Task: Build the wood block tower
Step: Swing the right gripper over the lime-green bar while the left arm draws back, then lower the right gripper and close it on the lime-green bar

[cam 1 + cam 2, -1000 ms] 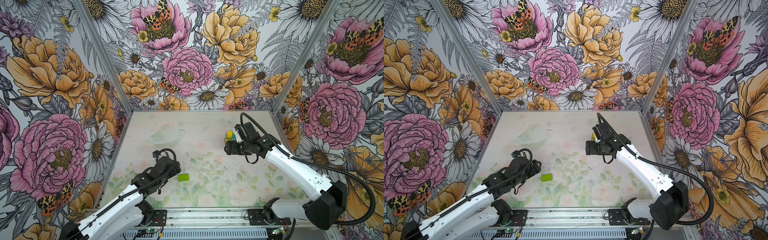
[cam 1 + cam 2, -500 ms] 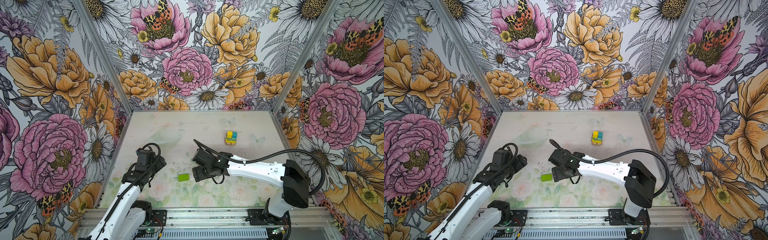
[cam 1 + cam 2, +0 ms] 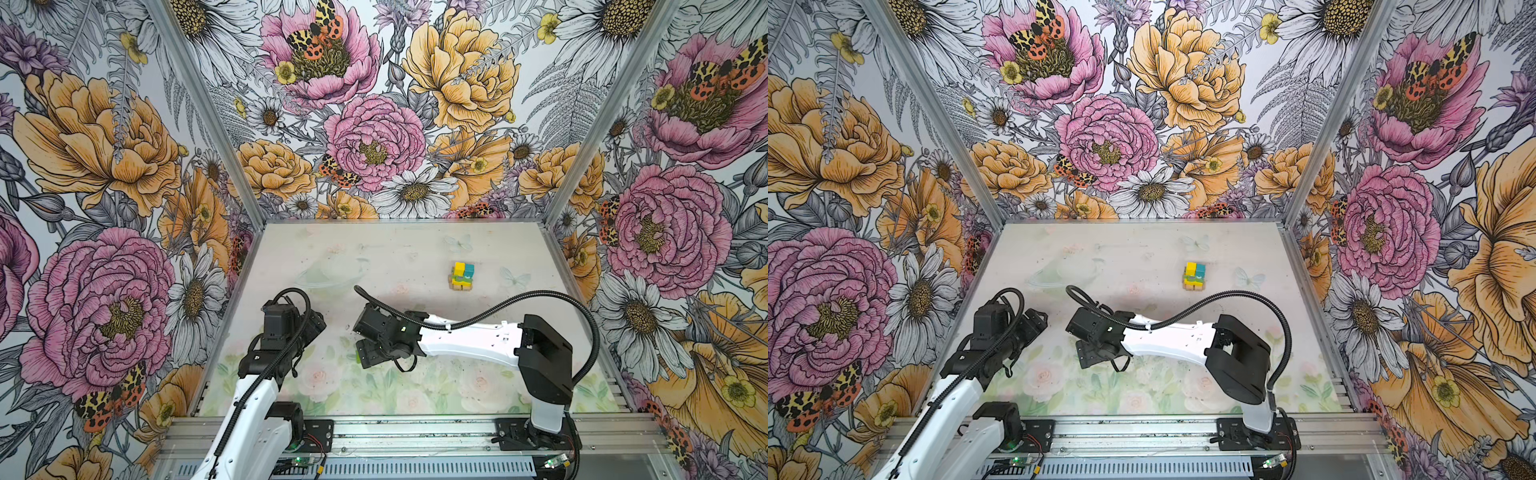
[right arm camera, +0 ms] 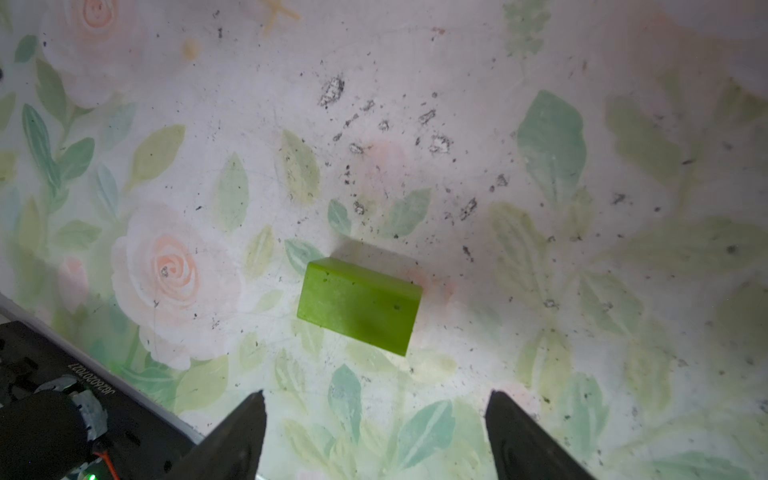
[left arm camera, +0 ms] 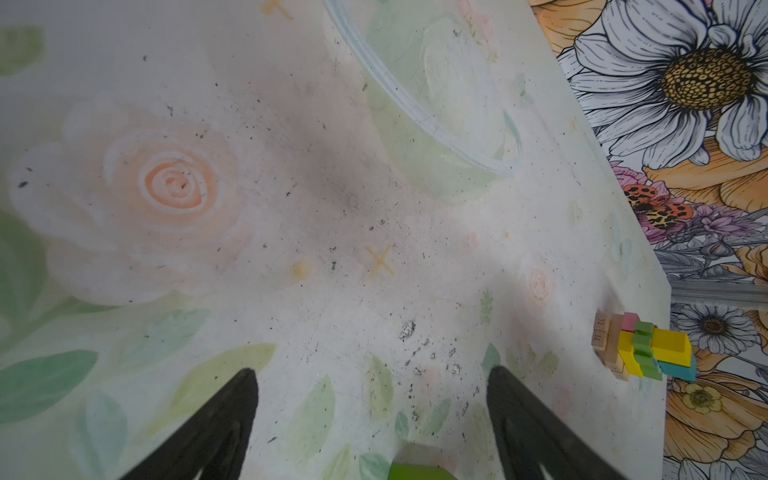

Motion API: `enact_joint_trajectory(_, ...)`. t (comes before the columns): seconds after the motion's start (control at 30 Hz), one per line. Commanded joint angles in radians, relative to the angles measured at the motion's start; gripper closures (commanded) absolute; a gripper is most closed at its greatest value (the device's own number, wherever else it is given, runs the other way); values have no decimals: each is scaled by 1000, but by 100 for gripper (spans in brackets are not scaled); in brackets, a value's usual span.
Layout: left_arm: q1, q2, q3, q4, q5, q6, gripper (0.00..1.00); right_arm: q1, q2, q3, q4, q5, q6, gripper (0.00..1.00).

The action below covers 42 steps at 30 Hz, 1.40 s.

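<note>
Lime-green block (image 4: 359,305) lies flat on the worktop (image 3: 395,257), the only loose piece in sight; the right fingers (image 4: 241,436) now hang spread wide just short of it, touching nothing; a second ago they were far back at the tower (image 3: 461,276), so that arm has swung across the middle to the near part of the worktop; the left fingers (image 5: 220,415), which had been beside the block, have drawn back toward the left edge, also apart and empty; the tower stands clear of both arms at the back right, tan bars below, yellow and teal uppermost in both top views; I judge the pick has passed to the right arm, which must still lower, close on the block and carry it up top.
</note>
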<state>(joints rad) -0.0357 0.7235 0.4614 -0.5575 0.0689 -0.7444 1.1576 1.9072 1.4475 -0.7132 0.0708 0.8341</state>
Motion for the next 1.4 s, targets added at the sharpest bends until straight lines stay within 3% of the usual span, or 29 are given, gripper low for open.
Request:
enact_joint_trajectory(0.0, 16, -17, -15, 41, 29, -5, 12, 4, 45, 49, 17, 13, 8, 16)
enact_joint_trajectory(0.6, 43, -41, -20, 43, 59, -15, 12, 1, 163, 141, -24, 35, 32, 16)
enact_joint_trajectory(1.37, 48, -64, -27, 45, 82, -18, 12, 2, 236, 215, -104, 53, 54, 26)
